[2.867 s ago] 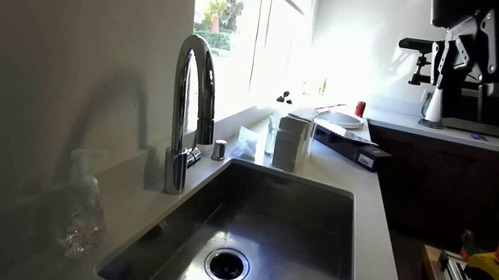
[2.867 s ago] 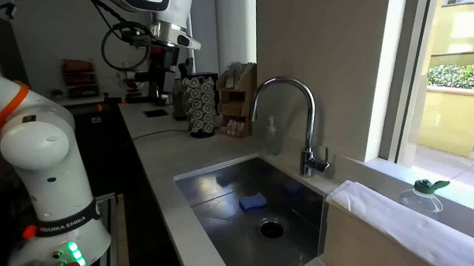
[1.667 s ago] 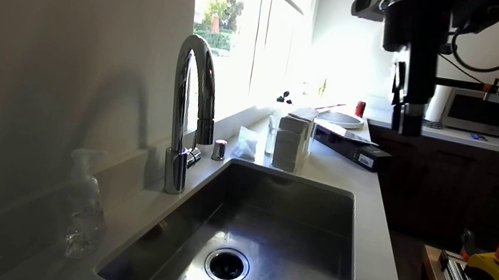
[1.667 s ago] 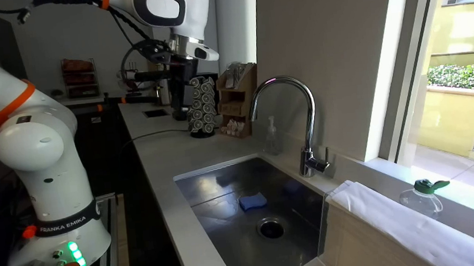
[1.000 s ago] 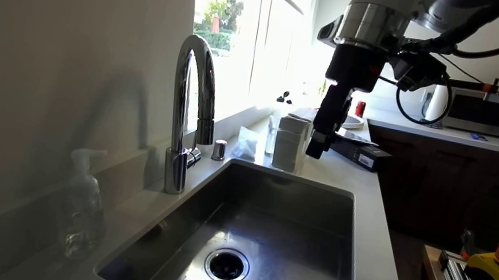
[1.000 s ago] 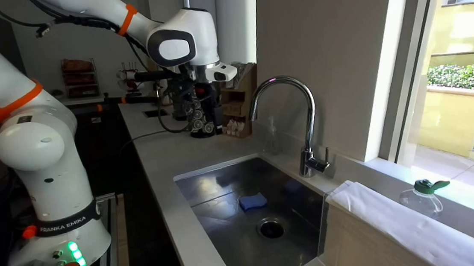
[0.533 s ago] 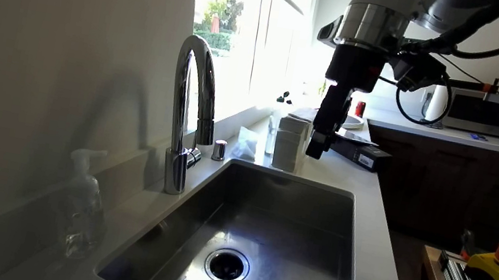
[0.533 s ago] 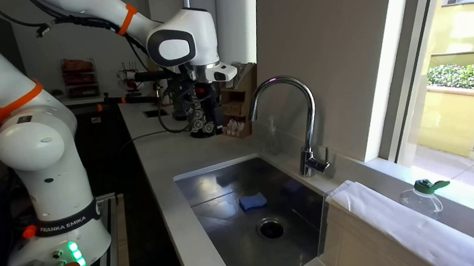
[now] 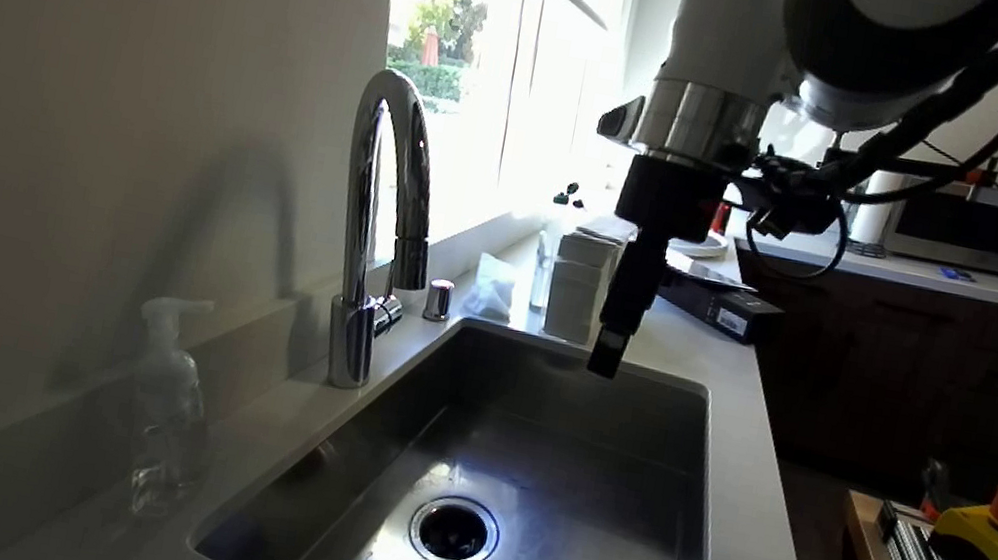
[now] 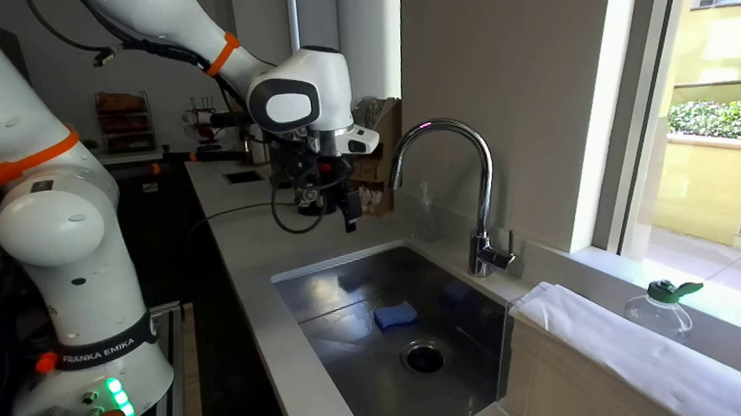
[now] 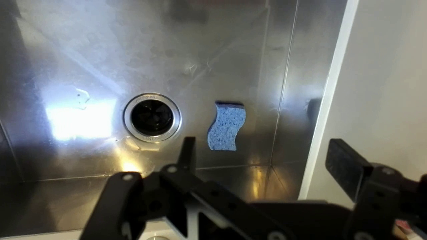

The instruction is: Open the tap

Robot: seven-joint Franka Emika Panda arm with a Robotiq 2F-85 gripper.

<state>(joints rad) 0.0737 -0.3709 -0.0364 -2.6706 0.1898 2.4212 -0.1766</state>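
Observation:
The tap (image 9: pixel 350 341) is a chrome gooseneck on the counter beside the sink, upright, and shows in both exterior views (image 10: pixel 480 255). Its small side lever (image 10: pixel 510 244) sits low on the base and also shows in an exterior view (image 9: pixel 389 312). The tap does not clearly show in the wrist view. My gripper (image 9: pixel 606 354) points down over the sink area, apart from the tap and to its side, as an exterior view (image 10: pixel 350 220) also shows. In the wrist view the gripper (image 11: pixel 265 156) is open, its fingers (image 11: pixel 345 166) wide apart with nothing between them.
The steel sink (image 9: pixel 565 494) holds a blue sponge (image 11: pixel 227 128) near the drain (image 11: pixel 152 116). A clear soap dispenser (image 9: pixel 168 407) stands by the wall. A box with white sheets (image 10: pixel 623 340), a green-capped bottle (image 10: pixel 661 310) and a wooden organiser (image 10: pixel 392 125) stand on the counter.
The arm has come down and over toward the sink and tap side. It paused between one and half a second ago, then moved lower. The tap and sponge have not moved.

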